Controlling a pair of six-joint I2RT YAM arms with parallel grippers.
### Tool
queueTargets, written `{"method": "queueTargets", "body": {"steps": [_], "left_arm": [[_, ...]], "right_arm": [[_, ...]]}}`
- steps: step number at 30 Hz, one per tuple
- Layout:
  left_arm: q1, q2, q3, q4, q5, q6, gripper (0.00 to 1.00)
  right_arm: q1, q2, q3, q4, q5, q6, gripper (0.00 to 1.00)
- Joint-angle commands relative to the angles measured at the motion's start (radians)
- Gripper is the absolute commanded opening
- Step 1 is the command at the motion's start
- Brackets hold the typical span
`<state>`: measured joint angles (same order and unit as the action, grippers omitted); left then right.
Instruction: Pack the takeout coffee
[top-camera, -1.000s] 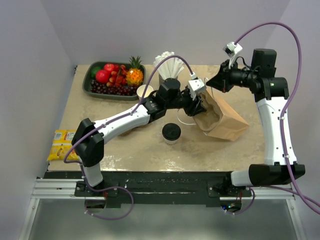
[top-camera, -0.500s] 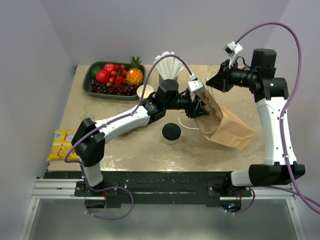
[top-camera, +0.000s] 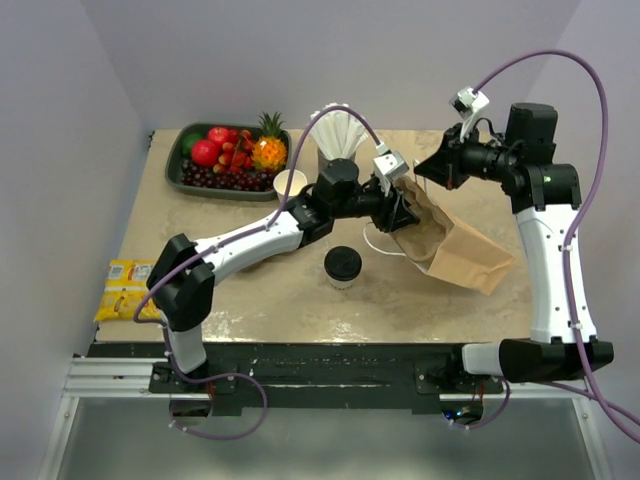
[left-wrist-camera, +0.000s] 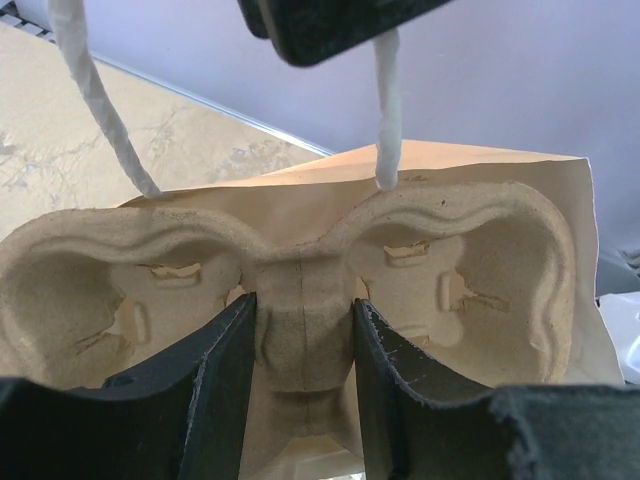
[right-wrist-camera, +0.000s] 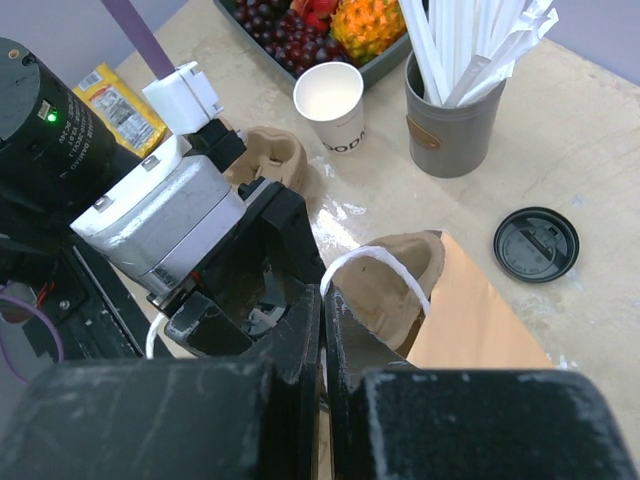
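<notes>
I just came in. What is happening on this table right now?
The left pincer grips a brown pulp cup carrier by its middle ridge and holds it at the mouth of a brown paper bag. The right pincer is shut on the bag's white cord handle, holding that side up. The lidded coffee cup stands on the table, apart from the bag, not yet packed.

Pulp carrier lower edge hidden behind left pincer; from above, unseen within paper bag.
</notes>
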<state>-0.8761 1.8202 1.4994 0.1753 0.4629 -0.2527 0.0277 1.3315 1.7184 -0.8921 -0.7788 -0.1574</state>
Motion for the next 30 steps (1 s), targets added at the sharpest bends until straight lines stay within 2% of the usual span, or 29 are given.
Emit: {"method": "queueTargets", "body": {"steps": [1,6,7,10,30], "left_arm": [[0.009,0.024,0.036,0.094,0.055,-0.080,0.09],[0.009,0.025,0.035,0.130,0.103,-0.086,0.09],[0.009,0.028,0.025,0.177,0.174,-0.089,0.10],[0.008,0.037,0.018,0.222,0.227,-0.102,0.10],[0.009,0.151,0.042,0.262,0.209,-0.155,0.13]], "right_arm": [[0.003,-0.023,-0.008,0.041,0.003,-0.004,0.00],[0.002,-0.014,-0.005,0.048,0.003,-0.004,0.00],[0.003,-0.014,-0.008,0.051,0.001,-0.002,0.00],[0.003,-0.014,-0.016,0.065,-0.007,0.004,0.00],[0.003,-0.003,-0.034,0.082,-0.057,0.018,0.00]]}}
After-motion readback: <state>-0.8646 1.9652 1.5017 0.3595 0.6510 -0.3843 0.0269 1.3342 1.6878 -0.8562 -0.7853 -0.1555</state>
